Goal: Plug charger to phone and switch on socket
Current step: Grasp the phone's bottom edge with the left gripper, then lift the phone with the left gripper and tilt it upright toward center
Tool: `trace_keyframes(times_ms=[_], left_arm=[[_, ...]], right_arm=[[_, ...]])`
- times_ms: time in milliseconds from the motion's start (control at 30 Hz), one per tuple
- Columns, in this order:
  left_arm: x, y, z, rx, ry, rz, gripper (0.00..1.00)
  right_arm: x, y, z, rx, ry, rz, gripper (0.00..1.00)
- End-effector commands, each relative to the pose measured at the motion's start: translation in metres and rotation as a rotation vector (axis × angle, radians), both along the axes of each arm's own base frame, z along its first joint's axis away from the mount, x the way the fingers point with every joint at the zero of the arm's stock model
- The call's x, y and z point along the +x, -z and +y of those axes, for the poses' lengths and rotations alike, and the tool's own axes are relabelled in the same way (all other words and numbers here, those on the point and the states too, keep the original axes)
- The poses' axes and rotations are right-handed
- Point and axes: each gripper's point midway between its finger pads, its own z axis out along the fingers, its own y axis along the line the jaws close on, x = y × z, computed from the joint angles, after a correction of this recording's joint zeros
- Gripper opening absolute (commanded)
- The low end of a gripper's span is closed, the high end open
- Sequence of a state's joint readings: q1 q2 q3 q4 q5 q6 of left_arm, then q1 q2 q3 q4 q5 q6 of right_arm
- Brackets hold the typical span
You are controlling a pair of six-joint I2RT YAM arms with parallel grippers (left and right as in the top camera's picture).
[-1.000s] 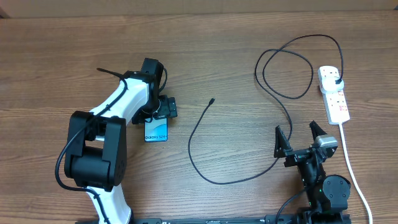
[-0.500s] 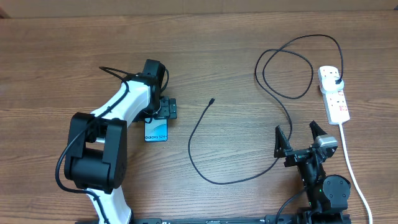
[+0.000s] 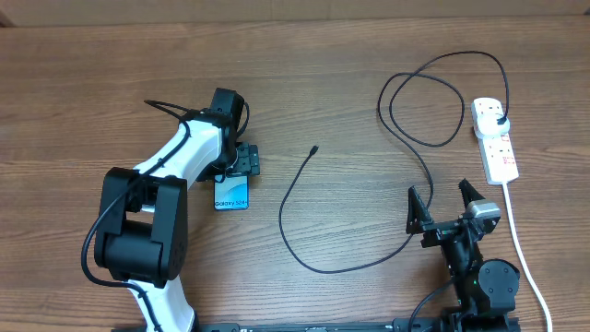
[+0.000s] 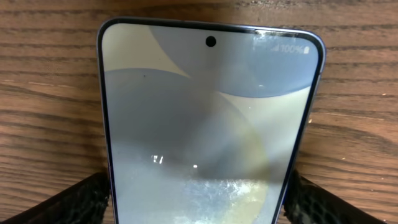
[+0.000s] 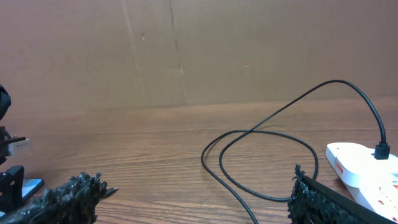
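The phone (image 3: 232,195) lies flat on the table left of centre, its light blue screen up. It fills the left wrist view (image 4: 208,124). My left gripper (image 3: 230,171) is over the phone's far end, and its two fingers (image 4: 198,194) are closing just beside the phone's long edges. The charger cable (image 3: 286,198) snakes across the middle, its connector tip (image 3: 315,148) lying free and its black plug (image 3: 501,121) seated in the white socket (image 3: 495,148) at the far right. My right gripper (image 3: 444,205) is open and empty near the front edge; the cable loops (image 5: 261,134) lie ahead of it.
The socket's thick white cord (image 3: 521,240) runs down the right side past my right arm. The right wrist view shows the socket (image 5: 360,163) at its right and a brown wall behind the table.
The left gripper's fingers have drawn in a little around the phone. The phone, cable and right arm have not moved.
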State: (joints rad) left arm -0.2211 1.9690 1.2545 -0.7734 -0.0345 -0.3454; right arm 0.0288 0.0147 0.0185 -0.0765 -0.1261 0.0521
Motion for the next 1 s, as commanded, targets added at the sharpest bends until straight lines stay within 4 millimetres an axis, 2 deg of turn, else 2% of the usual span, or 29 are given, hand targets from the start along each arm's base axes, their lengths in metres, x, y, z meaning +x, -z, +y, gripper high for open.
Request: trace_keyframes(times_ms=[0,300,433,567,733,967], left_arm=[[-0.032,0.035,-0.002,-0.03,-0.038,0.135,0.88],[-0.034,0.034,-0.002,-0.031,-0.039,0.145,0.8],[-0.03,0.028,-0.002,-0.03,-0.041,0.146,0.79],[-0.018,0.01,-0.004,-0.032,-0.041,0.138,0.76],[-0.002,-0.022,-0.009,-0.039,-0.049,0.129,0.77],[0.018,-0.069,-0.029,-0.138,-0.042,0.101,0.75]], right_arm=[[0.0,0.002,0.001,-0.001,-0.002,-0.005,1.0],[0.0,0.002,0.001,-0.001,-0.002,-0.005,1.0],[0.0,0.002,0.001,-0.001,-0.002,-0.005,1.0],[0.0,0.002,0.001,-0.001,-0.002,-0.005,1.0],[0.0,0.002,0.001,-0.001,-0.002,-0.005,1.0],[0.0,0.002,0.001,-0.001,-0.002,-0.005,1.0]])
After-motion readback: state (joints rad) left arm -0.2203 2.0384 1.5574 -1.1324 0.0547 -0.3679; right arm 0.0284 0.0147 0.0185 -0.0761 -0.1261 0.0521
